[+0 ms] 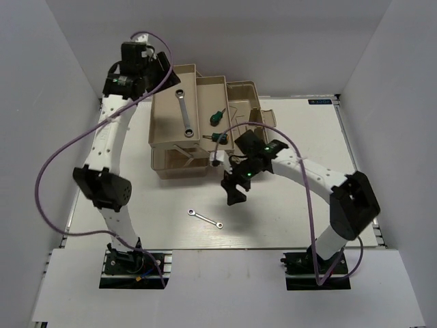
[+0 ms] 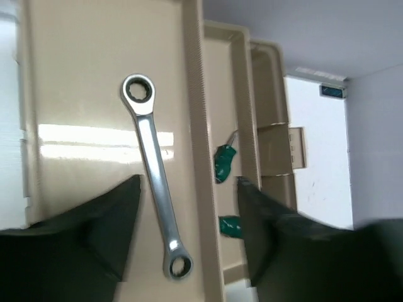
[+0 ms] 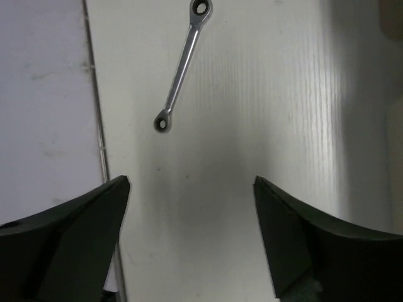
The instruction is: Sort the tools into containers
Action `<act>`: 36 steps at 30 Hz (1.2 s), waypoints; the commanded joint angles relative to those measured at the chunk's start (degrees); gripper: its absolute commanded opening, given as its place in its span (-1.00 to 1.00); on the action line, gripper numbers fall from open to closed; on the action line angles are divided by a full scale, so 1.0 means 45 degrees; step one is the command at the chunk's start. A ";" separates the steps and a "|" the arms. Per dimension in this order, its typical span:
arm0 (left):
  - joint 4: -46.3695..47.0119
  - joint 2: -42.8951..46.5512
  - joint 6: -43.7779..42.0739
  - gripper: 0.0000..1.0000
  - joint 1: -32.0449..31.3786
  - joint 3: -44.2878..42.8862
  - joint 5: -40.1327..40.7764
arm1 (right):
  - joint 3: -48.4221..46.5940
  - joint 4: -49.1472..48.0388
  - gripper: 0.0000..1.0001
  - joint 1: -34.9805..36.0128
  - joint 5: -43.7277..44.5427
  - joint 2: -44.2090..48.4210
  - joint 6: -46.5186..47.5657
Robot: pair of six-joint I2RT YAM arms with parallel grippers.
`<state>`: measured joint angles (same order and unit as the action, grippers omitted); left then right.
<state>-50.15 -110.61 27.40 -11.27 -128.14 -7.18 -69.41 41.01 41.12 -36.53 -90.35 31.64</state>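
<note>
Left claw point(image 2: 186, 189): spread wide and empty, over the long wrench point(image 2: 154, 176), which lies flat in a beige tray point(image 2: 82, 75).
Green screwdrivers point(image 2: 221, 163): in the neighbouring tray, at 3 o'clock of the long wrench.
Right claw point(image 3: 191, 182): spread wide and empty, above the bare surface point(image 3: 264, 113).
Short wrench point(image 3: 182, 66): loose on the surface, slanted, at 12 o'clock of the right claw.
Likely step: fetch the short wrench. Move forward, turn to straddle its mid-shank, and go low before closing.

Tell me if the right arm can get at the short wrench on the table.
Probably yes. The right hand is open above the table, the short wrench lies flat and alone just ahead of it, and nothing stands between them.
</note>
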 commanded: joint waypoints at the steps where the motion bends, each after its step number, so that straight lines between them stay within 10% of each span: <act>1: -0.0182 0.3654 -0.0850 0.31 0.0062 0.0617 0.0421 | -0.1059 -0.0945 0.56 0.1422 0.1495 -0.0917 -0.0386; 4: -0.0359 0.7323 -0.1147 -0.64 0.0062 0.4480 0.1845 | -0.1294 -0.1843 -0.24 0.2867 0.3521 -0.1601 -0.1324; 6: -0.0786 0.9160 -0.1147 -0.73 0.0062 0.7295 0.2901 | -0.1451 -0.2082 -0.57 0.3630 0.4658 -0.2165 -0.1970; 8: -0.1294 1.1207 -0.0838 -0.59 0.0062 0.9244 0.3235 | -0.1800 -0.2103 -0.57 0.4200 0.5284 -0.2674 -0.2594; 11: -0.2505 1.2641 0.0078 0.17 0.0062 1.1064 0.3508 | -0.2192 -0.2005 -0.29 0.4903 0.5774 -0.3222 -0.3414; 14: -0.2801 1.4263 0.0745 0.32 0.0062 1.2530 0.3373 | -0.2699 -0.1985 -0.16 0.5431 0.6162 -0.3731 -0.4369; 21: -0.3815 1.5945 0.1860 0.35 -0.0055 1.3787 0.3256 | -0.4240 -0.1908 0.21 0.6193 0.7024 -0.5292 -0.5507; 36: -0.5574 1.6669 0.2251 0.35 -0.0172 1.3493 0.3744 | -0.5455 -0.1946 0.18 0.6350 0.8998 -0.6954 -0.5995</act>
<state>-73.82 -36.18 36.95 -11.81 -66.19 8.62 -91.83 32.97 69.19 0.97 -121.38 5.50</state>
